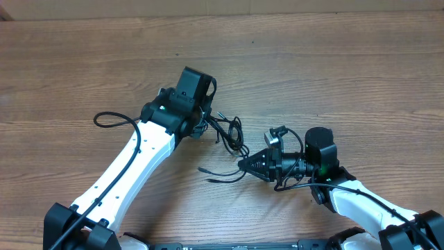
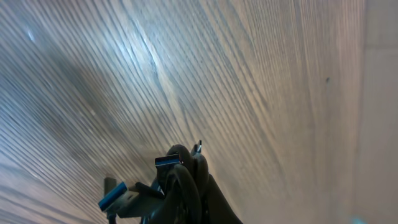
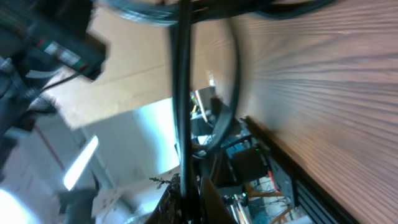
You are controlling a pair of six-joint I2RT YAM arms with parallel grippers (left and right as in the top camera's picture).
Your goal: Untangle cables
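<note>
**Overhead view.** The cables point(image 1: 229, 133) hang as a small black tangle above the middle of the wooden surface point(image 1: 312, 62), between the two arms. The left arm point(image 1: 139, 156) reaches in from the lower left and the right arm point(image 1: 361, 205) from the lower right. The upper side of the tangle touches the tip of the left arm. Two loose ends trail out from its lower side, just beside the right jaws. We see the right jaws drawn to a narrow point at the lower edge of the tangle. A thicker black arm cable point(image 1: 111, 119) loops through the air over the left arm.

**Right wrist view.** One black strand of the cables point(image 3: 180, 93) runs straight up from between the jaws, close to the lens. We therefore read the right jaws as closed on it.

**Left wrist view.** The bunched cables point(image 2: 180, 186) fill the lower edge, and blue-tongued plugs point(image 2: 168, 160) stand out of the bunch. The left jaws are hidden under the wrist housing from overhead, but here we can see that they are shut.
</note>
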